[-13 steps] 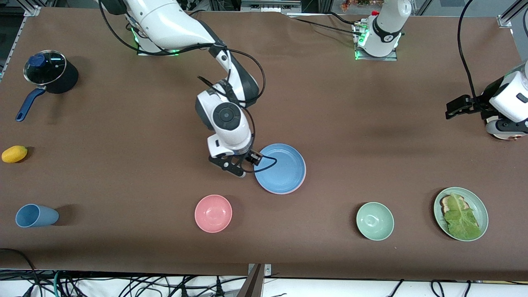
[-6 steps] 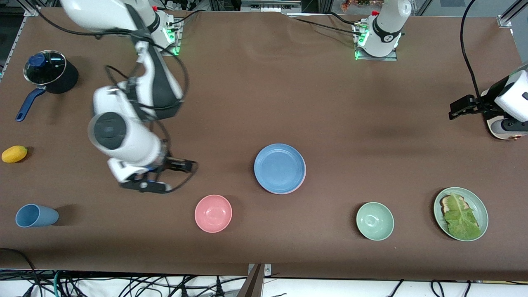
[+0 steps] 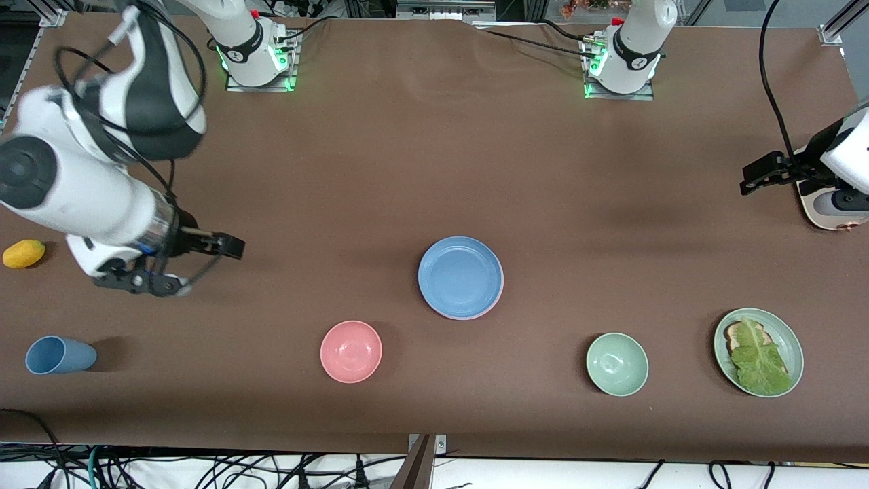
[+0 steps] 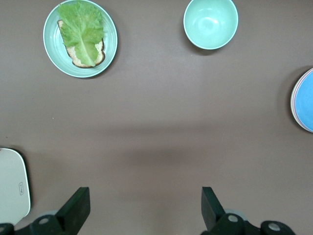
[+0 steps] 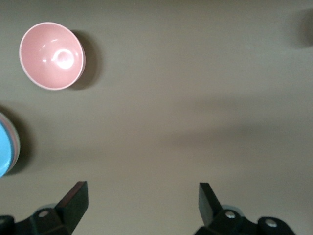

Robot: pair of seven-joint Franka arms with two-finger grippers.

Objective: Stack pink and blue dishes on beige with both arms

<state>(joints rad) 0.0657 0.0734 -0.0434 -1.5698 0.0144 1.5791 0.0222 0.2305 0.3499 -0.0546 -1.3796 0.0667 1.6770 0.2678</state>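
The sky-blue plate (image 3: 461,277) lies mid-table on top of the pale pink plate, of which only a thin rim (image 3: 498,299) shows. The beige plate's pale rim shows under the pink one, at the bottom of the stack. My right gripper (image 3: 210,268) hangs open and empty over bare table toward the right arm's end, well away from the stack. Its wrist view (image 5: 142,200) catches the blue plate's edge (image 5: 4,149). My left gripper (image 3: 750,178) waits open and empty at the left arm's end of the table; its wrist view (image 4: 145,205) shows the stack's edge (image 4: 305,100).
A pink bowl (image 3: 351,351) and a green bowl (image 3: 617,363) sit nearer the camera than the stack. A green plate with bread and lettuce (image 3: 758,352), a blue cup (image 3: 60,355), a yellow fruit (image 3: 24,253), a lidded pot (image 3: 81,122) and a white device (image 3: 825,204) stand around.
My right gripper has left the blue plate's rim and swung far toward the right arm's end of the table. The blue plate stays on the stack. The left arm barely shifted.
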